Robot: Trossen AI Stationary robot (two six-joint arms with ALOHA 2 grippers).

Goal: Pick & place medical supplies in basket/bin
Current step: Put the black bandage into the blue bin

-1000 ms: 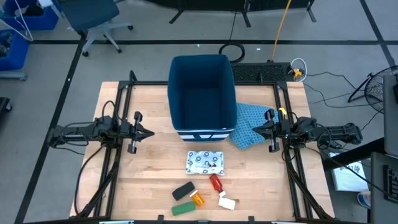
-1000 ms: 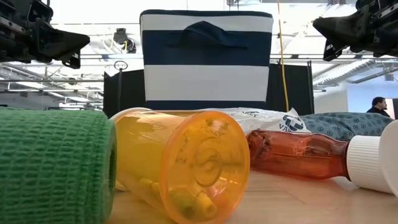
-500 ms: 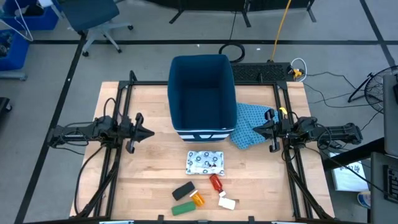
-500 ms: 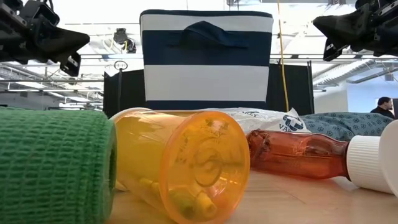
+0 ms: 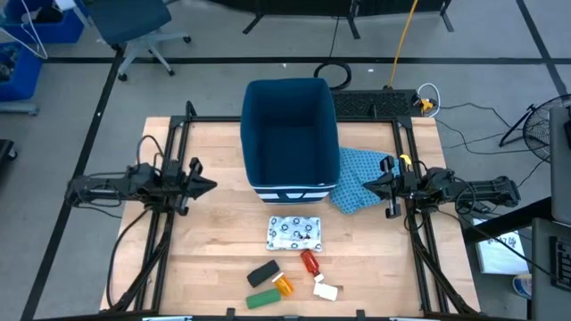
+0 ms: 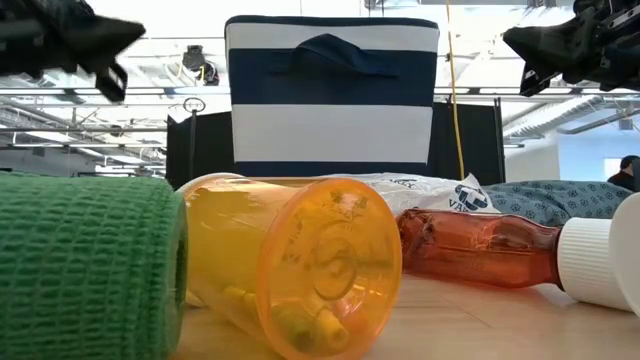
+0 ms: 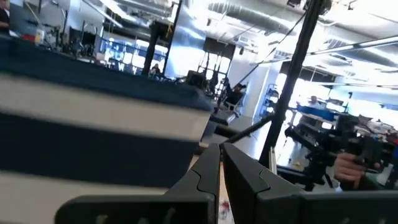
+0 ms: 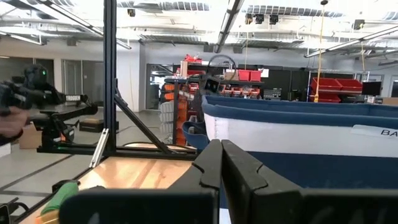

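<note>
The dark-blue bin [image 5: 290,134] stands at the table's far middle, open top up. In front of it lie the medical supplies: a flat white patterned packet [image 5: 294,234], a red bottle [image 5: 310,262], a black block [image 5: 263,273], an orange vial [image 5: 284,285], a green bandage roll and a small white piece [image 5: 326,291]. The vial [image 6: 290,265] and the bottle [image 6: 480,250] lie on their sides. My left gripper [image 5: 212,185] hovers shut, left of the bin. My right gripper [image 5: 364,185] hovers shut on the bin's right. Both point level at the bin, holding nothing.
A blue patterned cloth [image 5: 361,178] lies crumpled against the bin's right side, below my right gripper. Black frame rails [image 5: 174,232] run along the table's left and right sides. Bare wood lies between the bin and the packet.
My left gripper has risen and rolled about its own pointing line, mostly in the last half second, staying shut. Nothing on the table has moved.
</note>
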